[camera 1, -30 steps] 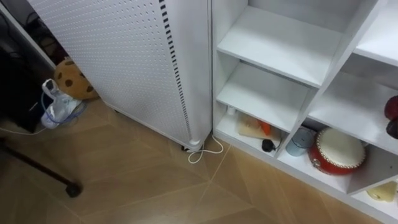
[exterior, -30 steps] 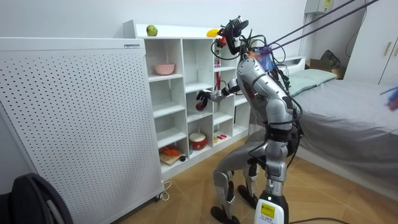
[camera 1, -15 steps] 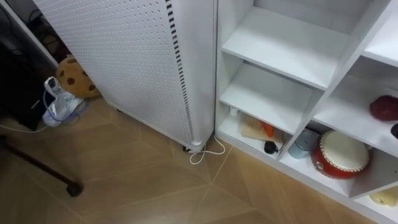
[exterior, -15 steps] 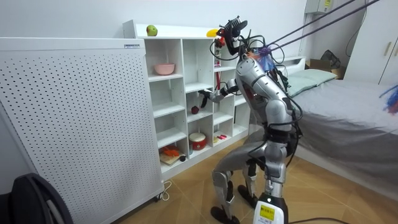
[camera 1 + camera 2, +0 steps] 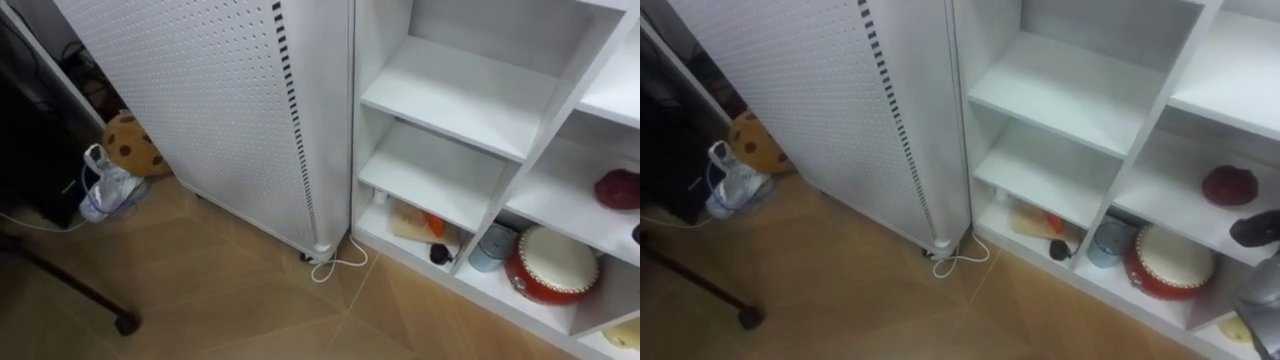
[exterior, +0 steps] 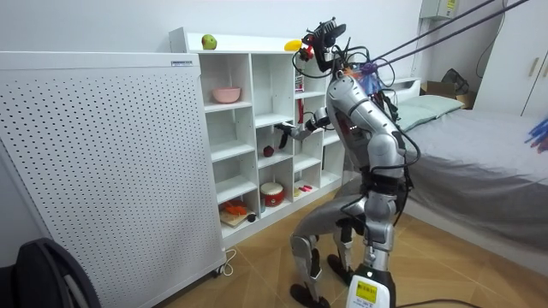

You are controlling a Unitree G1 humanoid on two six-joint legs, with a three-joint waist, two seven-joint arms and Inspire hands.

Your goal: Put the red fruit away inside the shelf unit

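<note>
Sitting in 1 closet (image 5: 460,90): 1 red fruit (image 5: 617,188), 1 drum (image 5: 550,262).

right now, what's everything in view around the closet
closet: one, white, facing the robot
fruit: one, dark red, middle shelf
apple: one, green, closet top
banana: one, yellow, closet top
bowl: one, pink, upper left compartment
drum: one, red with cream top, bottom shelf
cup: one, bluish, left of drum
board: one, pale, bottom left compartment
perforated panel: one, white, left of closet
cable: one, white, floor by panel
bag: one, whitish, floor left of panel
cushion: one, brown spotted, beside bag
bed: one, grey, behind the robot
right hand: one, dark, near the fruit
</note>
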